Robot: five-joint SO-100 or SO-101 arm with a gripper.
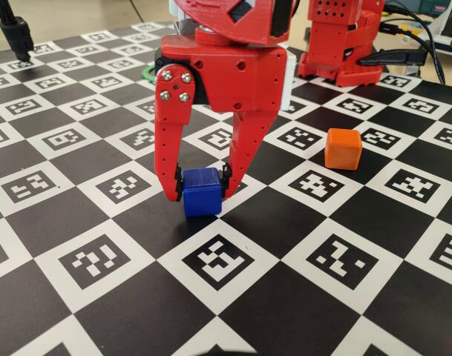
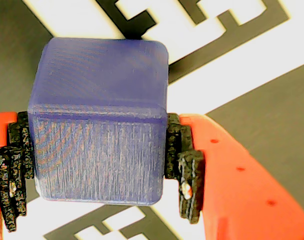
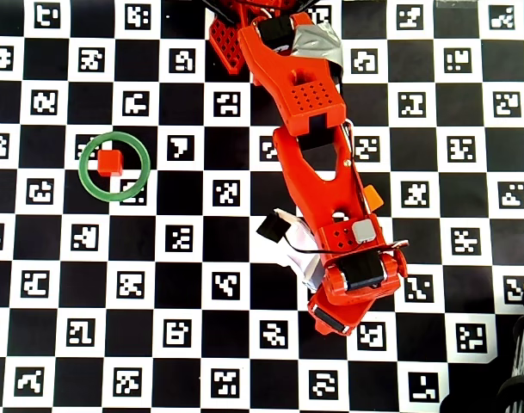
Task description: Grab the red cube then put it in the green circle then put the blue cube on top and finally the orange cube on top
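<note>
The blue cube (image 1: 202, 194) sits low at the checkered board in the fixed view, and my gripper (image 1: 201, 189) is shut on it, a black pad pressing each side. It fills the wrist view as the blue cube (image 2: 99, 100) between the pads (image 2: 184, 165) of my gripper (image 2: 99, 172). The orange cube (image 1: 343, 148) stands apart to the right; the overhead view shows only a corner of the orange cube (image 3: 373, 197) beside the arm. Far to the left in the overhead view, the red cube (image 3: 109, 163) lies inside the green circle (image 3: 83, 176). My arm hides the blue cube from overhead.
The board (image 1: 99, 259) is a black-and-white checker of printed markers. The arm's red base (image 1: 341, 44) stands at the back right of the fixed view with cables (image 1: 426, 37) beside it. A black stand (image 1: 18, 37) rises at the back left.
</note>
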